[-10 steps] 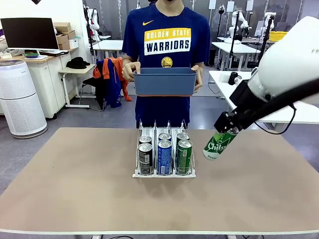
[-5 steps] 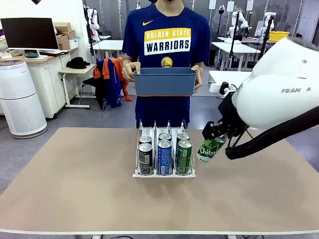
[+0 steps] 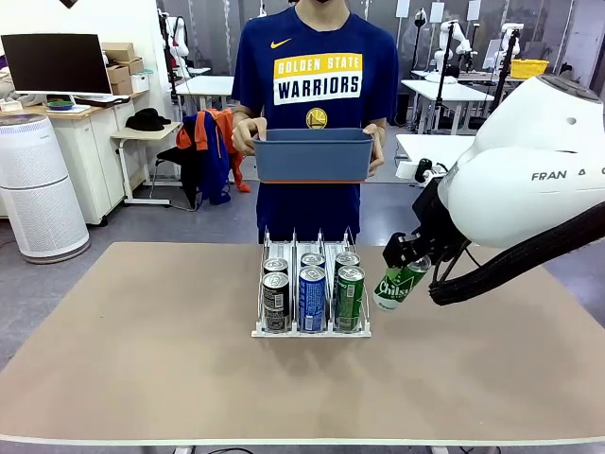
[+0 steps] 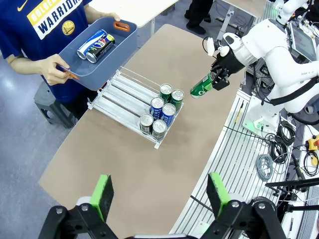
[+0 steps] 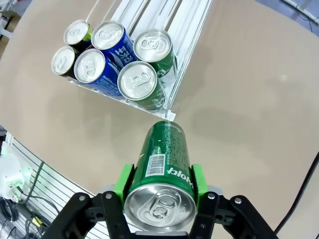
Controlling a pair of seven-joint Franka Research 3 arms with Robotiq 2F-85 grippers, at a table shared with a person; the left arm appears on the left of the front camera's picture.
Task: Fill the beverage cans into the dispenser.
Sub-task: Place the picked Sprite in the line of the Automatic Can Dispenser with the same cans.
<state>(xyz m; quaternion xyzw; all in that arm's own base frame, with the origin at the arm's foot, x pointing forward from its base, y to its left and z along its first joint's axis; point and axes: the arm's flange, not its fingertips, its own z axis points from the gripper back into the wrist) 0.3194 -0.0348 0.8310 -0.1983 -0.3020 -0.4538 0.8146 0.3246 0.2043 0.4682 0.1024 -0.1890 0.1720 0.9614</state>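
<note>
Can [image 5: 162, 149] gripped by right claw [image 5: 161, 184], near dispenser [image 3: 310, 333]

Grey floor [image 3: 142, 222]; white air purifier [image 3: 36, 184]; monitor [image 3: 55, 62] on desk [image 3: 87, 142].

The left tool [image 4: 159, 193] is hanging high over the table [image 4: 99, 164], its green pads [image 4: 102, 195] standing wide apart with nothing between them. Below, the dispenser [image 4: 119, 97] is sitting on the table, carrying six cans [image 4: 157, 105] that are standing upright, two per lane, at its front end. The right tool [image 4: 220, 74] is gripping a tilted green can [image 4: 201, 86] in the air near that end, apart from the rack. At the far side a person's hand [image 4: 54, 69] is holding a blue-grey bin [image 4: 118, 50]; two cans [image 4: 95, 42] are lying inside it.
</note>
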